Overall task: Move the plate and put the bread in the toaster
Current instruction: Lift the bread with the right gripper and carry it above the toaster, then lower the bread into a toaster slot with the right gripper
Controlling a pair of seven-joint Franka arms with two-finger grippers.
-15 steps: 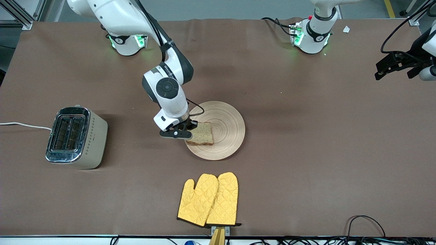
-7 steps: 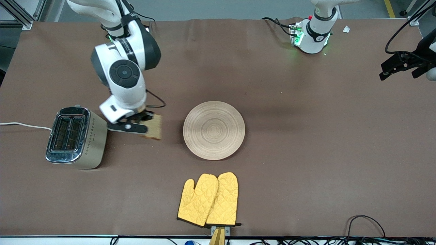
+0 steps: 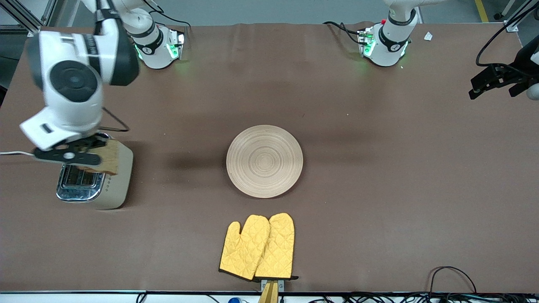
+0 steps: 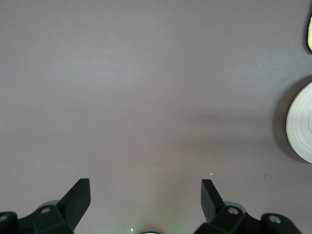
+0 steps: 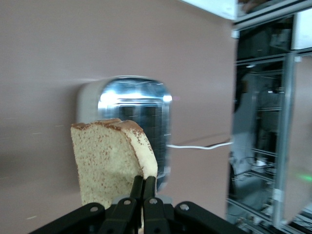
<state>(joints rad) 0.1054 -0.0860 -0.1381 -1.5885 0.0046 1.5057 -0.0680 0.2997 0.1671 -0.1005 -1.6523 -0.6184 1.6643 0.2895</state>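
Your right gripper (image 3: 86,162) is up over the toaster (image 3: 94,176), fingers pinched tight on one edge of the bread (image 5: 109,161) — the slice hangs upright above the chrome top. The toaster stands at the right arm's end of the table. The plate (image 3: 264,161) lies bare mid-table, with a pair of yellow oven mitts (image 3: 257,247) nearer the front camera. Your left gripper (image 4: 146,204) waits over bare table at the left arm's end — fingers spread wide, holding nothing.

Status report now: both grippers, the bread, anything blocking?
Right gripper shut on bread, over toaster. Left gripper open, waiting. Slots unobstructed.
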